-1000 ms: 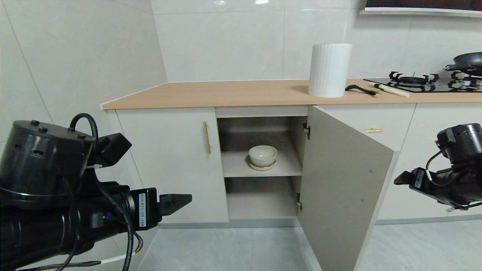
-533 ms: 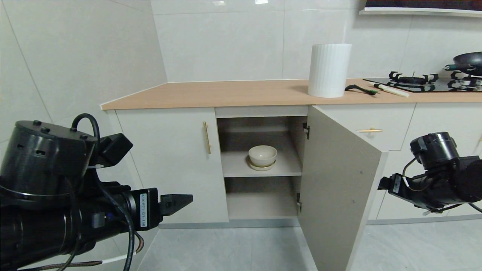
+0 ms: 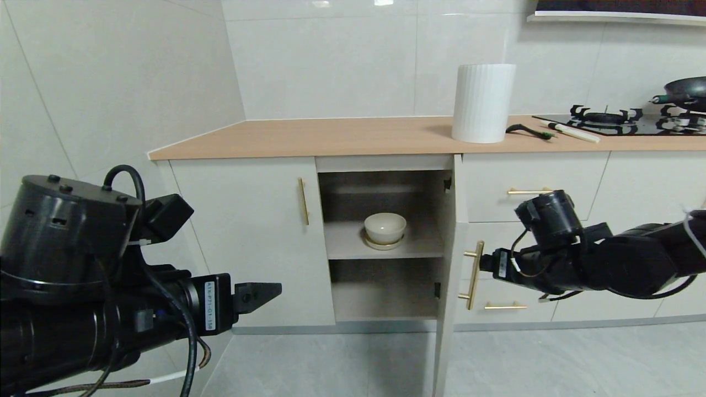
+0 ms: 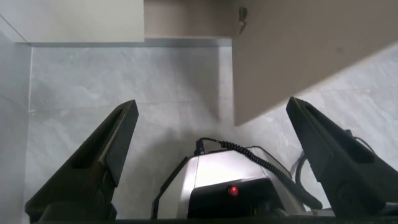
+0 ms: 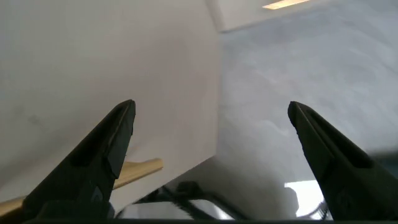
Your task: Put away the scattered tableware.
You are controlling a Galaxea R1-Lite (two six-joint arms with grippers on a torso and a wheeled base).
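Both sets of fingers wide, holding nothing: right gripper (image 3: 484,263) just beside cabinet door (image 3: 449,309) handle (image 3: 473,274), left gripper (image 3: 265,295) well apart from door. Stacked bowl (image 3: 384,227) on plate (image 3: 382,244) sits on shelf (image 3: 347,242) behind door. Likely step: closing door; next, push it flush

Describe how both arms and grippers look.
The left arm and right arm are glossy black cylinders with looped black cables; the left bears a white printed label, the right a white tie. The left gripper and right gripper each have two black wedge-shaped fingers.
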